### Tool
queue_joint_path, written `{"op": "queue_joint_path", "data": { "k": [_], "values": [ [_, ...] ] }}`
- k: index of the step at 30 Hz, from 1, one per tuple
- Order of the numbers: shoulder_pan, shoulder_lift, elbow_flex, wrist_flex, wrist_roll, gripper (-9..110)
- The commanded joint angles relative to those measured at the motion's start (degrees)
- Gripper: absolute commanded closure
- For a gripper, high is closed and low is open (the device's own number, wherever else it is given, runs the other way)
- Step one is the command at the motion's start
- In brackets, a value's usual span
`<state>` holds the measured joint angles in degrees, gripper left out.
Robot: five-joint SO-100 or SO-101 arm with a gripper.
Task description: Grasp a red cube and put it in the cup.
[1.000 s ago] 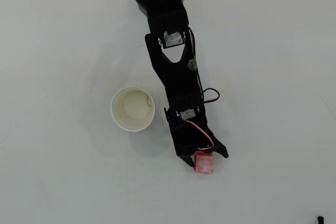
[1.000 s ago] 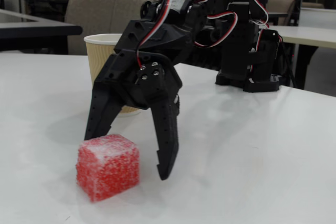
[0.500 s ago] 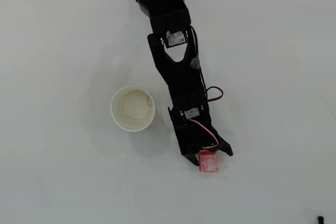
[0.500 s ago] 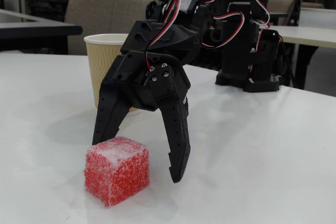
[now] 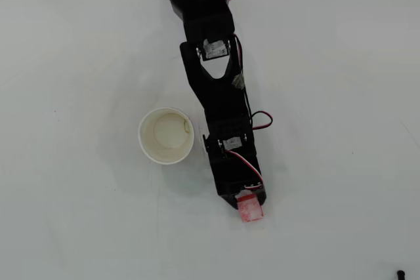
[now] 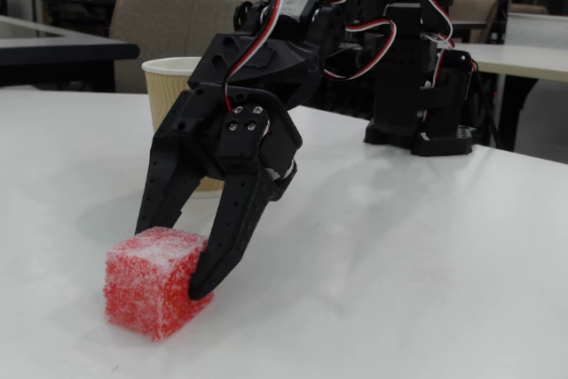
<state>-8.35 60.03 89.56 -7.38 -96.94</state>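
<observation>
Fixed view: gripper (image 6: 169, 259) pinching red cube (image 6: 146, 280).

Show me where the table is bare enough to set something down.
In the overhead view, the table is bare left of the cup and across the whole side right of the arm. It is crowded in the strip between cup and arm, and at the gripper, whose fingers are closed around the red cube.
</observation>
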Motion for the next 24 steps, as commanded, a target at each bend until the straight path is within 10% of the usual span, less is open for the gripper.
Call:
{"op": "queue_joint_path", "data": {
  "k": [1, 24],
  "values": [
    [1.49, 2.72, -2.55, 0.44, -0.26, 91],
    [7.21, 21.80, 6.42, 1.58, -0.09, 92]
  ]
}}
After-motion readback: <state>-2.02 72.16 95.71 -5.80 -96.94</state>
